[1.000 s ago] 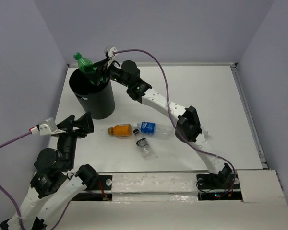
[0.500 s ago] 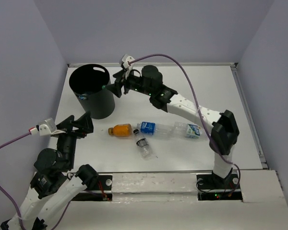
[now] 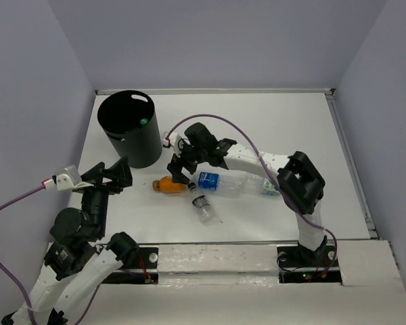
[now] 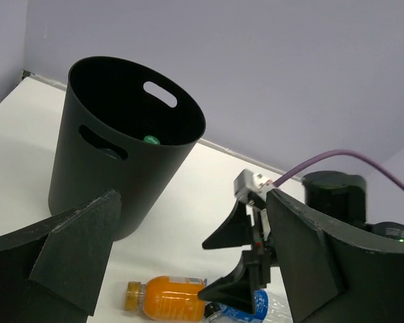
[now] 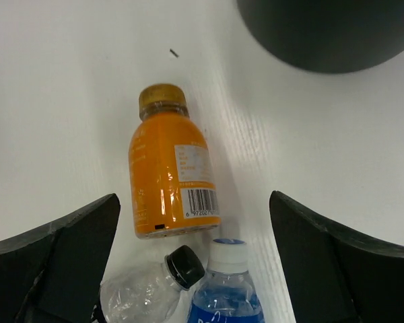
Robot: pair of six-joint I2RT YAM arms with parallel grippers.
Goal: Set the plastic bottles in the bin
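The black bin (image 3: 125, 145) stands at the back left, and a green bottle's cap (image 3: 143, 122) shows inside it. An orange bottle (image 3: 168, 183) lies on the table, with a blue-labelled clear bottle (image 3: 213, 181) and a dark-capped clear bottle (image 3: 202, 207) by its base. Another clear labelled bottle (image 3: 271, 184) lies further right. My right gripper (image 3: 183, 169) hangs open over the orange bottle (image 5: 170, 171), holding nothing. My left gripper (image 3: 111, 175) is open and empty, left of the bottles and near the bin (image 4: 101, 182).
The table's raised rim (image 3: 348, 156) runs along the right side, with a wall behind. The right arm's purple cable (image 3: 210, 118) loops above the table's middle. The left arm's cable (image 3: 13, 200) trails off to the left.
The right gripper let the green bottle go into the bin, opened, and swung back and down over the orange bottle. The left arm has not moved.
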